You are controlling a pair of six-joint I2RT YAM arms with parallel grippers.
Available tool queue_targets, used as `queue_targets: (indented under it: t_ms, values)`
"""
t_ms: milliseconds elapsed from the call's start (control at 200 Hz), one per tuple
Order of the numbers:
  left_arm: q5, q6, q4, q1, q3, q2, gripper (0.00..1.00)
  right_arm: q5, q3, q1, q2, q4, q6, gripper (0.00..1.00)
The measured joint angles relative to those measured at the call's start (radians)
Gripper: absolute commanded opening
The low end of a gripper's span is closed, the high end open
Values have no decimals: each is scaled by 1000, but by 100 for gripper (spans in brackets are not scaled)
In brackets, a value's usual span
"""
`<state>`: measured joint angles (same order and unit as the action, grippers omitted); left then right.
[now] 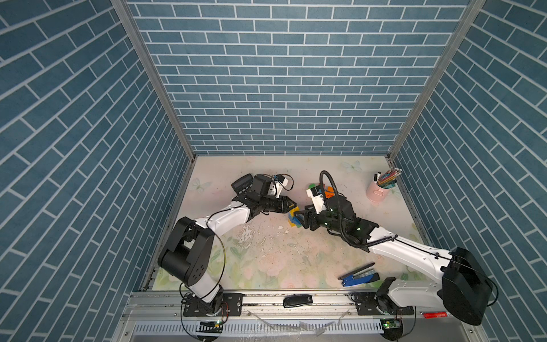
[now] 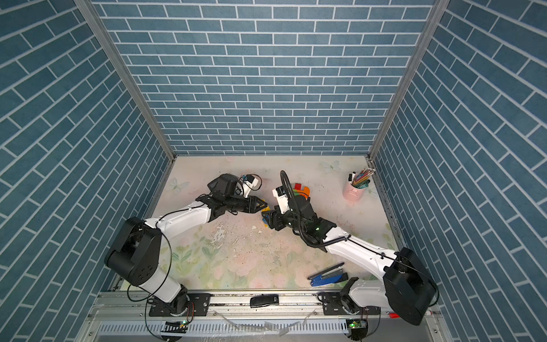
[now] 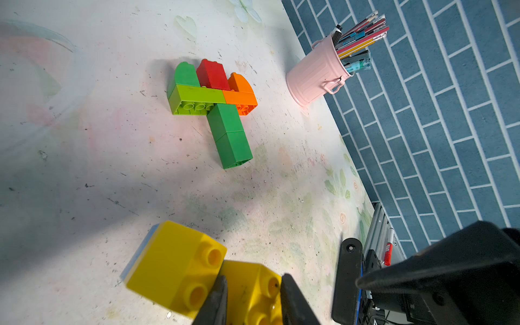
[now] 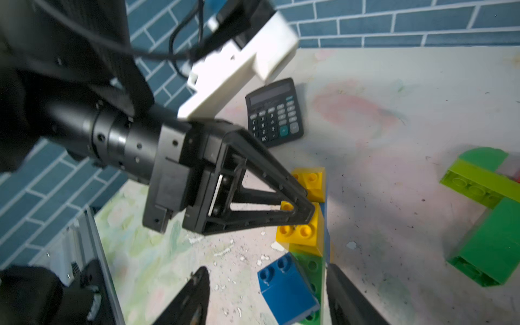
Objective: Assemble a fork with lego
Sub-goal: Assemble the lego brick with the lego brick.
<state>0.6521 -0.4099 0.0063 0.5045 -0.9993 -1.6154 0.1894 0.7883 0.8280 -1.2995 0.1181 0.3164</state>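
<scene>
Bimanual lego assembly, mid-table. A yellow brick (image 3: 250, 270) is being gripped by the clenched left gripper (image 3: 253, 284), with a finger (image 3: 216, 295) being pressed against each side, and a second yellow brick (image 3: 174, 261) is being shown just beside it. Both are being seen as parts of one lego row (image 4: 301, 233), coloured yellow, yellow, green, blue, positioned between the two grippers (contact with the table (image 1: 266, 257) cannot be told). The right gripper (image 4: 267, 270) is being held with jaws parted about the row's blue brick (image 4: 287, 287), a gap being shown on one side. A lego T (image 3: 197, 95), with green, red and orange prongs on a lime-and-orange bar and a green stem, is being supported flat by the table near the pink cup (image 3: 312, 78), well apart from the calculator (image 4: 274, 112)
</scene>
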Motion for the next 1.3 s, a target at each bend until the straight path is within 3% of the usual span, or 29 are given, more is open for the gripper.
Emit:
queue_targets:
  t_ms: [155,360,1095,1300]
  values:
    - [0,0,0,0,0,0,34,58,69,-1,-78,-92,-145,68]
    - [0,0,0,0,0,0,34,63,110,-1,-130,-167,-238,68]
    - [0,0,-1,0,0,0,34,31,167,-1,-196,-241,-290,33]
    - [0,0,-2,0,0,0,34,26,168,-1,-195,-240,-291,30]
